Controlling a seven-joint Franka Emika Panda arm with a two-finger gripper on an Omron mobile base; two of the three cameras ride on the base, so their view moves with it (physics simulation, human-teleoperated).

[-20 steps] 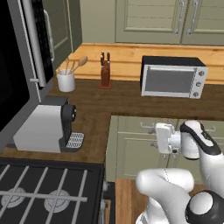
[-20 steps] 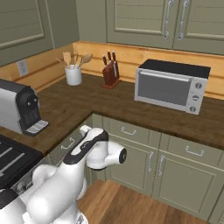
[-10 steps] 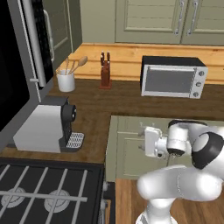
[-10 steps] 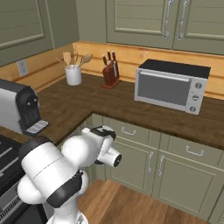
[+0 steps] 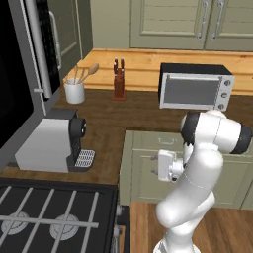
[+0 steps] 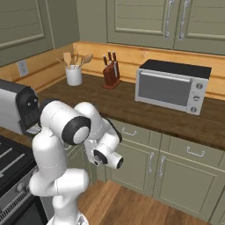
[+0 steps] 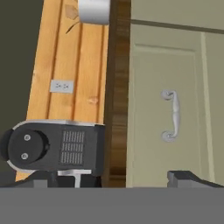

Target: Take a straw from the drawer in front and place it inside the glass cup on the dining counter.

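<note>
While claw (image 7: 111,177) gapes, drawer (image 7: 168,118) closed

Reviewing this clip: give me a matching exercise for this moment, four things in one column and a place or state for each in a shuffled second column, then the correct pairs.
Things:
1. toaster oven
2. knife block
3. coffee machine
4. drawer

Places or states:
A. closed, its small metal handle facing the hand camera
B. on the counter beside the stove
C. between the white crock of wooden spoons and the toaster oven
D. at the right of the back counter, below the wall cupboards

Pairs: 1-D, 2-C, 3-B, 4-A
</note>
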